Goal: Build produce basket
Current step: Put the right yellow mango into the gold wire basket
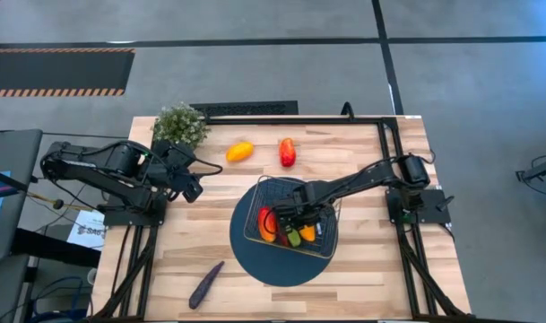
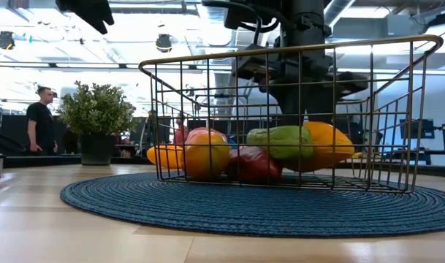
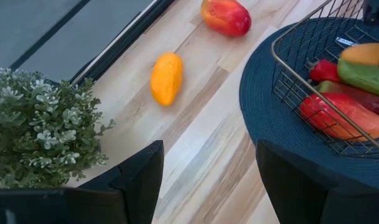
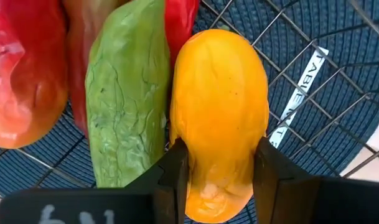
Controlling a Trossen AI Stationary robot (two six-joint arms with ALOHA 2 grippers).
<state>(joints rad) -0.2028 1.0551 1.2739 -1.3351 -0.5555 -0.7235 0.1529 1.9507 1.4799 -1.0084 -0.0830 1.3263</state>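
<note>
The wire basket (image 1: 290,215) stands on a round dark-blue mat and holds several pieces of produce: red ones, a green pepper (image 4: 127,99) and a yellow-orange pepper (image 4: 220,112). My right gripper (image 1: 299,220) reaches down into the basket and is shut on the yellow-orange pepper. My left gripper (image 3: 208,180) hovers open near the potted plant, above the table's left part. On the bare table lie an orange pepper (image 1: 240,151), a red pepper (image 1: 288,152) and a dark purple vegetable (image 1: 206,283). My right gripper pinches the yellow-orange pepper between its two fingers (image 4: 177,177), one on each long side near one end (image 4: 217,180). It comes from above, inside the basket. The pepper lies low in the basket (image 2: 328,146), against the green pepper (image 2: 280,142).
The bushy potted plant (image 1: 180,124) stands at the table's far left, close to my left gripper. The dark-blue mat (image 1: 255,256) lies under the basket. Dark frame rails run along the table's far and right edges. People stand in the room behind.
</note>
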